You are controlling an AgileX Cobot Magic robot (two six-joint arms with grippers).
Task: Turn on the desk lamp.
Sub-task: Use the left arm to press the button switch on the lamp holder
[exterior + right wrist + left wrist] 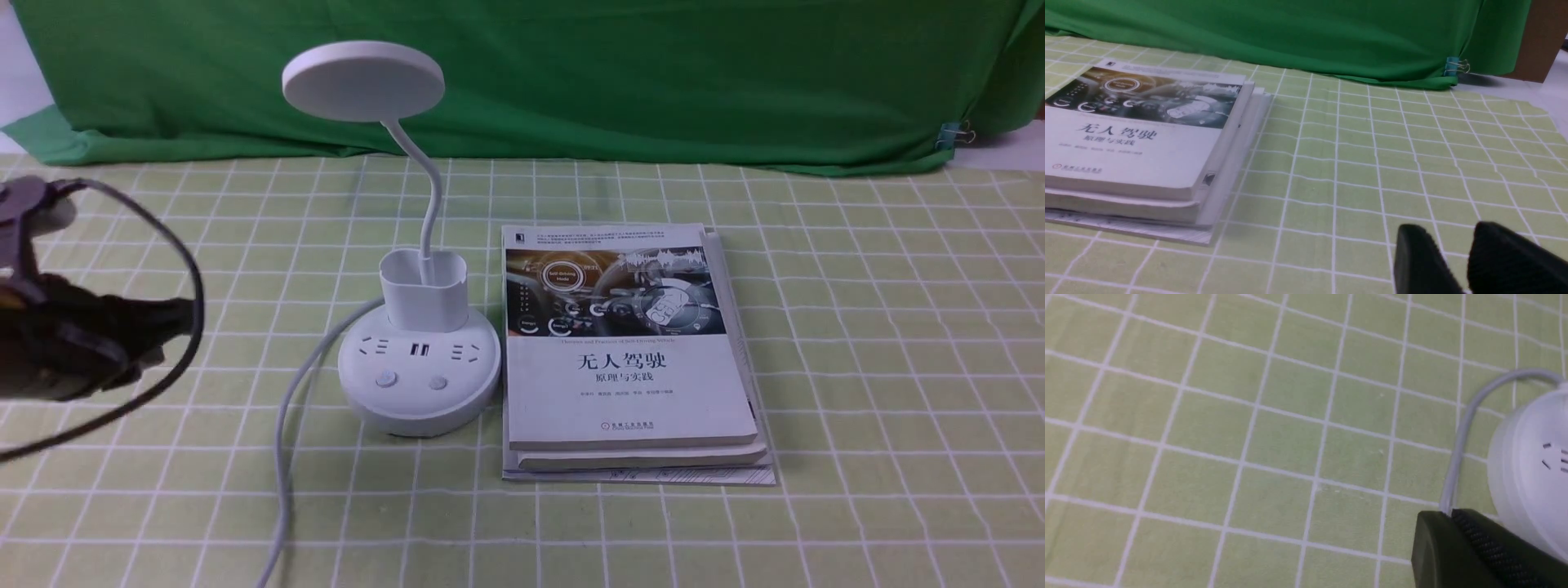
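Scene: a tabletop [882,327] covered in a pale green cloth with a white grid, and a green cloth backdrop [653,73] hanging behind it.
Desk lamp [424,294]: white, standing upright left of centre on the tabletop. Its flat round head [363,82] sits high, on a thin neck that curves up out of a small cup.
Lamp base [418,392]: round, with sockets across the top. Two round buttons [386,379] sit side by side on the part nearest the camera.
Lamp cord [286,425]: pale grey, leaving the base on the robot's left and running along the cloth to the near edge of the front view.
Books [629,351]: a stack lying flat just to the right of the base, almost touching it. The top cover has Chinese lettering.
Left pincer [1453,539]: dark, low over the cloth on the robot's left, near the lamp base. In the left wrist view one ribbed finger shows beside the base and cord. Its jaws are shut and hold nothing.
Black cable [192,278]: loops around the left arm in the front view.
Right pincer [1449,232]: seen only in the right wrist view, low over bare cloth, well apart from the books. Its two dark fingers [1421,257] are slightly spread, with cloth visible between them, and they pinch nothing.
Binder clip [951,135]: on the backdrop's lower right corner.
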